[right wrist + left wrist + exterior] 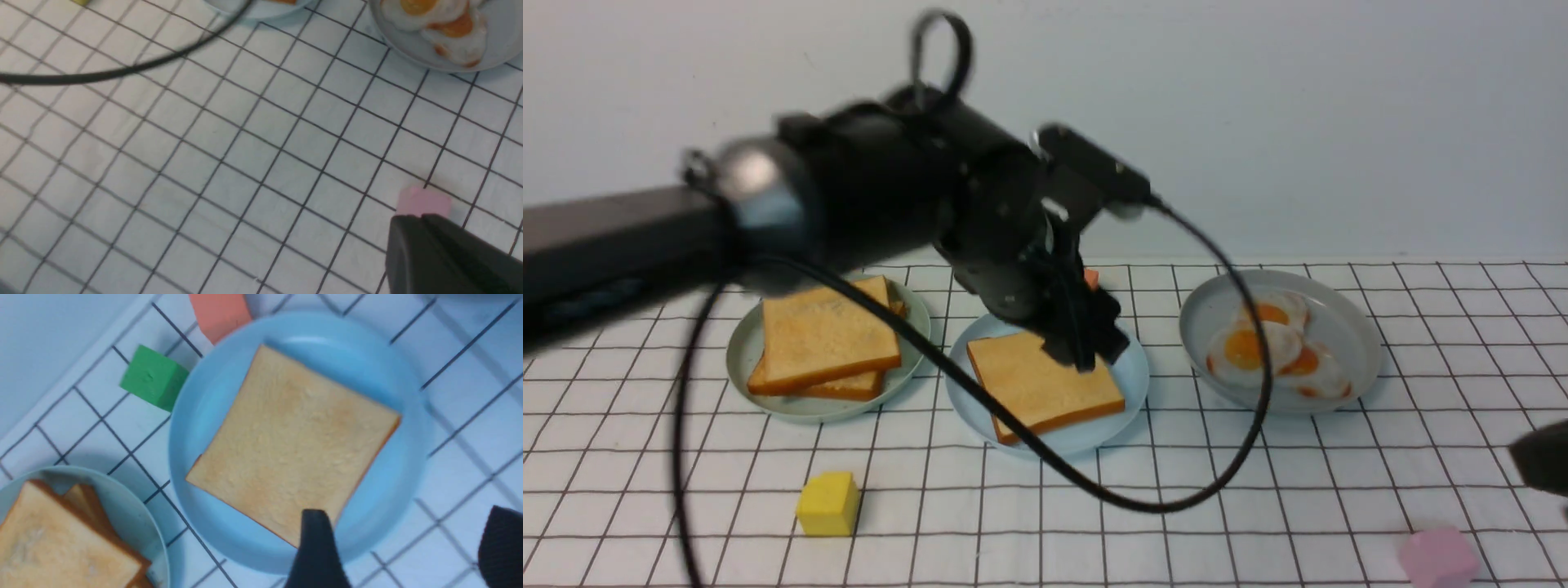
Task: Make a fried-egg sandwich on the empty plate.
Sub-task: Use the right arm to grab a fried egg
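Three plates in a row across the surface [1176, 506], blocks front and rear.
Left plate [918, 325] holds a toast stack [825, 335]; middle plate [1134, 374] holds one toast slice [1037, 388]; right plate [1349, 327] holds fried eggs [1258, 347]. Rear blocks [153, 377] [218, 314] sit just behind the middle plate. Front-left block [828, 504] lies before the left plate; front-right block [1437, 557] lies beside the right end effector [423, 222]. Left end effector [1086, 347] hangs over the slice's rear right corner.
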Tool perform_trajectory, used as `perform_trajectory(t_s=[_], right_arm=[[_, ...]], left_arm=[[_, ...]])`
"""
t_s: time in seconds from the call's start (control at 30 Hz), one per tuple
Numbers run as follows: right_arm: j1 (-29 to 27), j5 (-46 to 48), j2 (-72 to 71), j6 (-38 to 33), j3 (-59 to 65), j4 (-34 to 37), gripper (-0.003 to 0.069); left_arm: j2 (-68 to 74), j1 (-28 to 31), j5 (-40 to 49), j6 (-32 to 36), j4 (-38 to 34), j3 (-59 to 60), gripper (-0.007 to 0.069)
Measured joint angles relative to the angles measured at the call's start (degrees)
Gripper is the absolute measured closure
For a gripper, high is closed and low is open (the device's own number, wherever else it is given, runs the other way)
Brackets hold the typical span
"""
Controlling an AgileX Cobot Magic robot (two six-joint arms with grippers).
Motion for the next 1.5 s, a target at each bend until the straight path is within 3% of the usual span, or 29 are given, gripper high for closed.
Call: perform_trajectory(t_s=[0.2, 0.27, 0.5, 0.57, 0.7, 0.9, 1.03, 1.17, 1.5], right_arm=[[-5.92, -4.74, 19.13, 4.10, -6.87, -4.20, 0.0598], [-9.43, -5.29, 25.33, 4.15, -10.38, -3.05, 0.0594], [-15.99, -6.65, 41.67, 1.83, -19.72, 5.00, 0.0568], [-17.36, -7.08, 48.05, 1.50, -23.35, 8.63, 0.0515], [-18.89, -8.96, 53.73, 1.44, -27.84, 12.35, 0.0386], [-19.60, -13.99, 57.64, 1.44, -30.53, 17.56, 0.0221], [-19.60, -16.50, 60.66, 1.44, -31.45, 18.86, 0.0193], [-19.60, -17.02, 62.73, 1.44, -32.42, 19.39, 0.0190], [-19.60, -17.52, 66.01, 1.43, -34.05, 20.36, 0.0190]], left_arm=[[-20.79, -3.11, 8.57, -7.10, -1.44, 3.51, 0.0585], [-27.36, -3.17, 8.70, -7.47, -2.33, 8.41, 0.0638], [-53.33, -3.17, 0.56, -7.74, -4.02, 30.49, 0.0638], [-66.29, -3.17, -6.83, -7.96, -4.51, 40.67, 0.0638], [-81.30, -3.17, -15.07, -11.84, -3.66, 49.81, 0.0638], [-93.98, -3.17, -14.02, -21.79, 4.11, 53.63, 0.0638], [-94.73, -3.17, -11.56, -26.66, 7.27, 53.63, 0.0638], [-91.73, -3.17, -11.12, -27.00, 7.12, 53.64, 0.0638], [-75.21, -3.17, -21.18, -20.78, -0.28, 54.23, 0.0638]])
